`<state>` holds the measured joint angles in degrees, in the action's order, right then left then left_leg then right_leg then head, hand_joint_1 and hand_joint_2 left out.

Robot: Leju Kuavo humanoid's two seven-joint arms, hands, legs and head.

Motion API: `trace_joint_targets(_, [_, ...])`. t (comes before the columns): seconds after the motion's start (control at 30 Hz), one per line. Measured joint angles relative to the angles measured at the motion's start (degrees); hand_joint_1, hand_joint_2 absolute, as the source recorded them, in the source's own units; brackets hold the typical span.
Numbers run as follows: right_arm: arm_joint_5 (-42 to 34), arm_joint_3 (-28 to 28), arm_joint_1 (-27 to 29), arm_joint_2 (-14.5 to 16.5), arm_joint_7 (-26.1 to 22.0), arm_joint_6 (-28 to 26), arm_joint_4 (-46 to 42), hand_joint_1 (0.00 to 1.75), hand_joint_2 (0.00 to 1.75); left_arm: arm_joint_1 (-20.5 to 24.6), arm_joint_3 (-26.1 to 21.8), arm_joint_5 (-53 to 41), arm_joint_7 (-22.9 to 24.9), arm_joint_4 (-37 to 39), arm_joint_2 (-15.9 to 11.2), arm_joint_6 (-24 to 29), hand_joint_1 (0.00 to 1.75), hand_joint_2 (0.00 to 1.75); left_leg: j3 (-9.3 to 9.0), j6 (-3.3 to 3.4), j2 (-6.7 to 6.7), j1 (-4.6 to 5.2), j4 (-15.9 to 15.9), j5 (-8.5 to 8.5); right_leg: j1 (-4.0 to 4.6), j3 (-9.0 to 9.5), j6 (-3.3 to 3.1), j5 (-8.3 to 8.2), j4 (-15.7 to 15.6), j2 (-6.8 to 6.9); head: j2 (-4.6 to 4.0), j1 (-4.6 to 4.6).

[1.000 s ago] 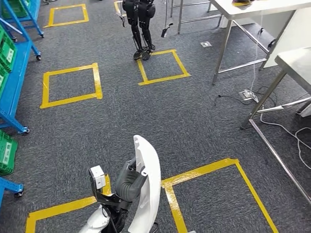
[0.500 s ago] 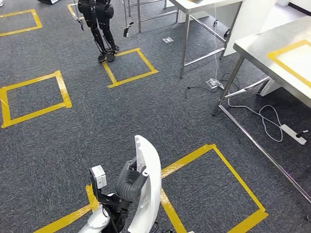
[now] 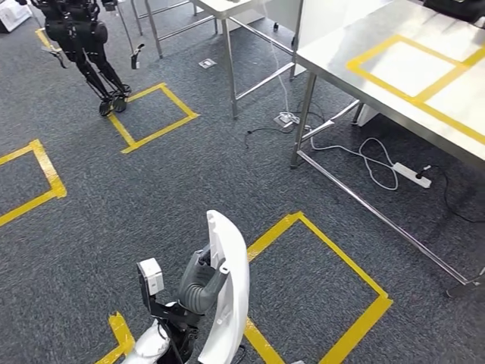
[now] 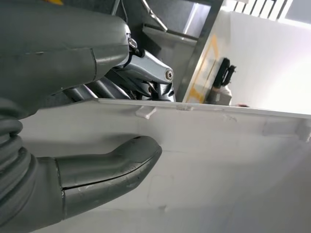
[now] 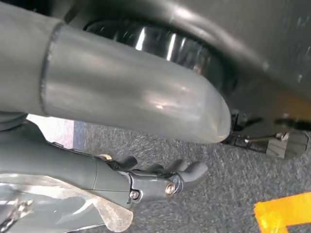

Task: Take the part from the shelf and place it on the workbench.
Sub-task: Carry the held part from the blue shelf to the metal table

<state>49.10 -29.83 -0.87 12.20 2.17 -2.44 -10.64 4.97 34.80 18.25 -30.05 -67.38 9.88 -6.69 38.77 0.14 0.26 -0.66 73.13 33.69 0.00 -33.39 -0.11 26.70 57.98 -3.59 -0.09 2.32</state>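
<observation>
The part is a white curved shell, standing on end low in the head view. My left hand grips it from the left side; in the left wrist view the thumb presses on the part's white inner face. The workbench, a steel table marked with yellow tape rectangles, stands at the upper right, well away from the part. My right hand hangs over the grey carpet with its thumb and fingers apart and nothing in them.
Another dark robot stands on a yellow tape square at the upper left. Cables and a power strip lie under the workbench by its steel leg. A second table stands behind. A yellow floor square lies ahead.
The camera has swung to the right: the blue shelf has left the picture and the workbench has come in at the upper right. My left hand still holds the part the same way.
</observation>
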Motion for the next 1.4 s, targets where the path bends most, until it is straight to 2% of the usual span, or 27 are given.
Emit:
trace_joint_targets(0.07, [0.0,0.0,0.0,0.0,0.0,0.0,0.0,0.00,0.00,0.0,0.0,0.0,0.0,0.0,0.0,0.1,1.75,1.75,-2.81,0.60,-2.02,0.03,-7.3,-4.59,0.01,0.21,0.10,0.05,0.0,-1.82,0.00,0.03])
trace_joint_targets(0.1, [0.1,0.0,0.0,0.0,0.0,0.0,0.0,0.00,0.00,0.0,0.0,0.0,0.0,0.0,0.0,0.1,1.75,1.75,-4.15,0.80,-3.31,-0.01,-10.7,-5.95,-0.02,0.16,0.25,0.11,0.1,-2.65,0.00,0.03])
trace_joint_targets(0.17, [0.1,-0.1,0.0,0.0,0.0,0.0,0.0,0.00,0.00,-0.1,0.0,0.0,0.0,0.0,0.0,0.2,1.75,1.75,-5.30,0.99,-4.83,0.10,-13.5,-6.37,-0.30,-0.22,0.85,0.09,0.2,-3.91,0.00,0.03])
trace_joint_targets(0.23, [0.2,-0.1,0.1,0.0,0.0,0.0,0.0,0.00,0.00,-0.1,0.0,0.0,0.0,0.0,0.1,0.2,1.75,1.75,-5.54,1.20,-3.80,0.15,-14.1,-6.48,-0.59,-0.73,1.61,0.05,0.1,-4.81,0.00,0.01])
trace_joint_targets(0.3, [0.4,-0.1,0.2,0.0,0.0,0.0,0.0,0.00,0.00,-0.1,0.0,-0.1,-0.1,-0.1,0.2,0.2,1.75,1.75,-5.96,1.65,-2.38,-0.10,-14.8,-6.74,-0.39,-1.87,2.19,1.17,1.7,-2.65,0.00,0.35])
trace_joint_targets(0.37, [0.6,-0.1,0.1,-0.1,0.0,0.0,0.0,0.00,0.00,0.0,0.0,-0.1,-0.1,-0.2,0.2,0.2,1.75,1.75,-6.20,1.99,-0.73,-0.14,-15.2,-6.79,-0.23,-4.97,2.71,4.29,7.5,1.26,0.00,0.79])
trace_joint_targets(0.43, [0.9,-0.1,0.0,-0.1,0.0,0.0,0.0,0.00,0.00,-0.1,0.0,0.0,-0.1,-0.2,0.2,0.3,1.75,1.75,-6.22,2.06,1.06,-0.07,-15.2,-6.62,-0.46,-8.55,3.24,6.81,14.2,2.93,0.00,0.91])
trace_joint_targets(0.47, [0.9,-0.1,0.0,-0.1,0.0,0.0,0.0,0.00,0.00,-0.1,0.0,0.0,-0.1,-0.2,0.2,0.3,1.75,1.75,-6.27,2.02,1.93,-0.06,-15.2,-6.51,-0.61,-9.23,3.47,6.68,15.4,3.22,0.00,0.92])
trace_joint_targets(0.5, [1.0,-0.1,0.0,-0.1,0.0,0.0,0.0,0.00,0.00,-0.1,0.0,0.0,-0.2,-0.2,0.2,0.3,1.75,1.75,-6.36,1.92,2.72,-0.07,-15.2,-6.37,-0.75,-8.71,3.63,5.51,14.3,3.51,0.00,0.92])
trace_joint_targets(0.57, [1.1,-0.1,0.0,-0.1,0.0,0.0,0.0,0.00,0.00,0.0,0.0,-0.1,-0.3,-0.2,0.2,0.3,1.75,1.75,-6.74,1.52,4.12,-0.06,-15.1,-5.99,-0.88,-4.79,3.78,1.75,6.7,5.53,0.00,0.95])
trace_joint_targets(0.6, [1.1,-0.1,0.0,-0.2,0.0,0.0,0.0,0.00,0.00,0.0,0.0,-0.1,-0.4,-0.2,0.2,0.3,1.75,1.75,-6.93,1.19,4.72,0.08,-15.1,-5.72,-0.81,-2.75,3.56,0.45,3.2,6.69,0.00,0.96])
trace_joint_targets(0.67, [1.3,-0.1,-0.1,-0.2,0.0,0.0,0.0,0.00,0.00,0.0,-0.1,-0.2,-0.6,-0.2,0.2,0.3,1.75,1.75,-7.28,0.58,5.68,0.41,-15.0,-5.35,-0.56,-0.82,2.75,-0.23,-0.1,7.80,0.00,0.94])
trace_joint_targets(0.73, [1.5,-0.1,0.0,-0.2,0.0,0.0,0.0,0.00,0.00,0.0,-0.1,-0.3,-0.7,-0.3,0.2,0.3,1.75,1.75,-7.72,0.02,6.58,0.41,-15.0,-5.06,-0.44,-0.72,1.77,-0.16,-0.1,6.50,0.00,0.94])
trace_joint_targets(0.77, [1.6,-0.2,0.1,-0.2,0.0,0.0,0.0,0.00,0.00,0.0,0.0,-0.4,-0.7,-0.3,0.2,0.3,1.75,1.75,-7.90,-0.31,6.08,0.26,-14.8,-4.65,-0.50,-0.63,1.38,-0.18,-0.1,5.85,0.00,0.91])
trace_joint_targets(0.83, [1.8,-0.2,0.1,-0.2,0.0,-0.1,0.0,0.00,0.00,0.0,-0.1,-0.5,-0.7,-0.5,0.1,0.3,1.75,1.75,-6.82,-0.79,3.37,-0.05,-11.4,-2.31,-0.69,-0.34,0.60,-0.29,-0.3,4.47,0.00,0.69])
trace_joint_targets(0.9, [1.9,-0.2,-0.1,-0.2,0.0,-0.1,0.0,0.00,0.00,0.0,-0.1,-0.6,-0.8,-0.5,0.1,0.3,1.75,1.75,-3.31,-0.81,0.80,-0.13,-4.0,1.24,-0.67,-0.26,0.17,-0.29,-0.3,3.00,0.00,0.47])
trace_joint_targets(0.93, [1.9,-0.2,-0.1,-0.2,0.0,-0.2,0.0,0.00,0.00,0.0,-0.1,-0.6,-0.8,-0.5,0.1,0.3,1.75,1.75,-1.39,-0.76,0.41,-0.10,-0.5,2.35,-0.61,-0.22,0.08,-0.27,-0.3,2.12,0.00,0.42])
trace_joint_targets(0.97, [1.9,-0.2,-0.1,-0.2,0.0,-0.2,0.0,0.00,0.00,0.0,-0.1,-0.6,-0.8,-0.5,0.0,0.3,1.75,1.75,-0.15,-0.65,0.26,-0.08,1.4,2.39,-0.55,-0.15,0.04,-0.25,-0.3,1.21,0.00,0.43])
trace_joint_targets(1.0, [2.0,-0.2,0.0,-0.2,0.0,-0.2,0.0,0.00,0.00,0.0,-0.1,-0.6,-0.9,-0.5,0.0,0.3,1.75,1.75,0.17,-0.48,0.13,-0.07,1.2,1.27,-0.51,-0.04,0.03,-0.23,-0.3,0.25,0.00,0.42])
trace_joint_targets(1.03, [2.0,-0.3,0.0,-0.2,0.0,-0.2,0.0,0.00,0.00,0.0,-0.1,-0.7,-0.9,-0.5,0.0,0.3,1.75,1.75,-0.51,-0.23,-0.23,-0.06,-1.2,-0.86,-0.50,0.11,0.05,-0.21,-0.3,-0.74,0.00,0.42])
trace_joint_targets(1.1, [2.1,-0.3,0.0,-0.2,0.0,-0.2,0.0,0.00,0.00,0.0,-0.1,-0.8,-1.0,-0.5,0.0,0.3,1.75,1.75,-3.22,0.41,-2.06,-0.07,-8.7,-5.41,-0.43,0.31,0.19,-0.09,-0.2,-2.25,0.00,0.39])
trace_joint_targets(1.13, [2.1,-0.3,0.0,-0.2,0.0,-0.3,0.0,0.00,0.00,0.0,-0.1,-0.8,-1.0,-0.5,0.0,0.3,1.75,1.75,-4.31,0.57,-2.98,-0.10,-11.7,-6.62,-0.41,0.22,0.38,-0.01,0.0,-2.86,0.00,0.38])
trace_joint_targets(1.17, [2.1,-0.4,0.0,-0.2,0.0,-0.3,0.0,0.00,0.00,0.0,-0.1,-0.8,-1.0,-0.5,0.0,0.3,1.75,1.75,-4.87,0.67,-3.64,-0.06,-13.4,-7.03,-0.45,0.03,0.67,0.07,0.0,-3.25,0.00,0.39])
trace_joint_targets(1.23, [2.1,-0.5,0.2,-0.2,0.1,-0.3,0.0,0.00,0.00,0.0,-0.1,-0.8,-1.1,-0.5,0.1,0.2,1.75,1.75,-5.13,0.76,-3.73,0.02,-14.3,-6.86,-0.65,-0.48,1.47,0.13,0.0,-3.87,0.00,0.37])
trace_joint_targets(1.27, [2.1,-0.6,0.2,-0.2,0.2,-0.3,0.0,0.00,0.00,0.0,0.0,-0.9,-1.1,-0.6,0.1,0.1,1.75,1.75,-5.26,1.00,-3.49,-0.01,-14.5,-6.99,-0.72,-0.65,1.82,0.30,0.0,-3.31,0.00,0.39])
trace_joint_targets(1.33, [2.1,-0.7,0.1,-0.2,0.7,0.5,0.0,0.00,0.00,0.0,0.0,-0.9,-1.1,-0.7,0.2,-0.3,1.75,1.75,-5.61,1.55,-2.71,-0.21,-15.1,-7.25,-0.63,-2.11,2.37,2.08,2.7,-0.40,0.00,0.64])
trace_joint_targets(1.4, [2.0,-0.9,-0.2,-0.3,1.5,1.7,0.0,0.00,0.00,0.0,0.0,-0.8,-1.1,-0.7,0.2,-0.8,1.75,1.75,-5.70,1.84,-1.75,-0.21,-15.3,-7.26,-0.63,-5.41,2.79,5.54,9.5,2.52,0.00,0.87])
